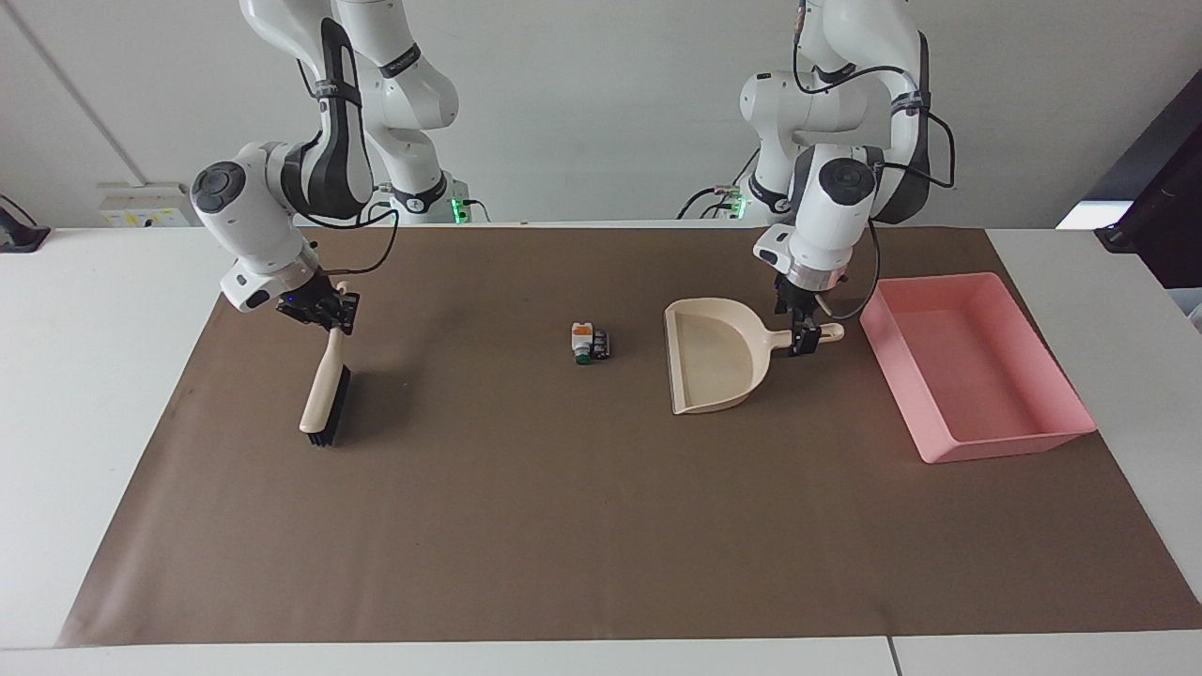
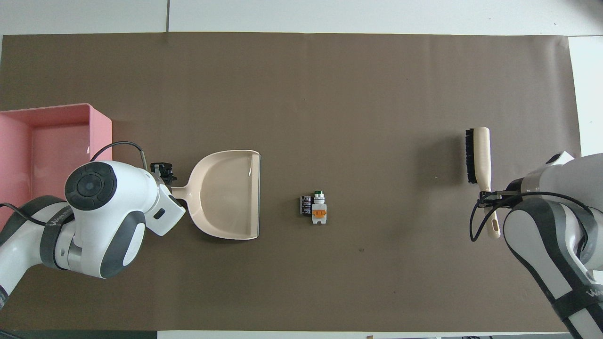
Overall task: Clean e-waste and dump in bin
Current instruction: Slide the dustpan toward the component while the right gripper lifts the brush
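The left arm bends down toward its own end of the table, its gripper [image 1: 804, 336] pointing straight down with fingers open. The right arm reaches low at its own end, wrist tilted, its gripper [image 1: 329, 312] closed.

1. A white flat-topped table [image 1: 113, 394] fills most of the scene, with a seam line in its surface near the edge farthest from the robots.
2. A large brown paper mat [image 1: 563, 526] covers most of the table.
3. A plain pale grey wall [image 1: 601, 103] rises at the table's robot end.
4. A white socket strip [image 1: 141, 205] sits low on that wall.
5. A dark panel [image 1: 1160, 188] stands past the table's corner.
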`<act>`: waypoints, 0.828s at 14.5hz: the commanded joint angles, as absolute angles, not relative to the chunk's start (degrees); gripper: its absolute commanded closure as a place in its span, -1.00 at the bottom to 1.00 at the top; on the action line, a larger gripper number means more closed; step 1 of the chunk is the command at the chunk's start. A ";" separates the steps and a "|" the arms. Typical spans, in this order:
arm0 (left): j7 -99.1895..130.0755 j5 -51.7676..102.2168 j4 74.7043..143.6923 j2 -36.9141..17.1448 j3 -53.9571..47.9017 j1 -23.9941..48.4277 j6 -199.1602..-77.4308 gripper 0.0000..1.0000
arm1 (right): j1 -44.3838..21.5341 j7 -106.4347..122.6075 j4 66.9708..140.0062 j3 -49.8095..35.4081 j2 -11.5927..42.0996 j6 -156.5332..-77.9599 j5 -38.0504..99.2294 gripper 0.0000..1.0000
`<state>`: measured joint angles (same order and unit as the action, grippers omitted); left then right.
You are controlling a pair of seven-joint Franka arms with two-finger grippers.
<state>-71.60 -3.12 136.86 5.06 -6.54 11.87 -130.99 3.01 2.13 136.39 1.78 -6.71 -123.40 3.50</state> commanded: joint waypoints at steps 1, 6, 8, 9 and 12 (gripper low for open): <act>-70.31 -4.04 139.39 6.24 -6.15 13.18 -133.33 -0.92 | -6.56 -9.54 133.16 0.88 -6.94 -120.15 3.87 1.00; -68.55 -4.04 139.92 6.15 -6.15 13.18 -135.44 -0.75 | -19.92 -27.03 133.42 0.88 -7.64 -117.26 3.43 1.00; -68.55 -4.04 140.01 6.15 -6.15 13.18 -135.44 -0.62 | -24.76 -33.81 133.85 0.79 -8.35 -116.54 3.43 1.00; -68.55 -4.04 140.01 6.15 -6.15 13.18 -135.53 -0.55 | -27.22 -36.62 134.38 0.79 -8.61 -116.28 3.43 1.00; -68.29 -4.04 140.01 6.24 -6.15 13.18 -134.83 0.15 | -31.80 -41.82 135.17 0.70 -8.88 -115.84 3.43 1.00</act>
<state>-69.77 -3.13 138.41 5.06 -6.56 12.46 -133.88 -30.04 -39.26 133.81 0.37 -7.25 -116.41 3.46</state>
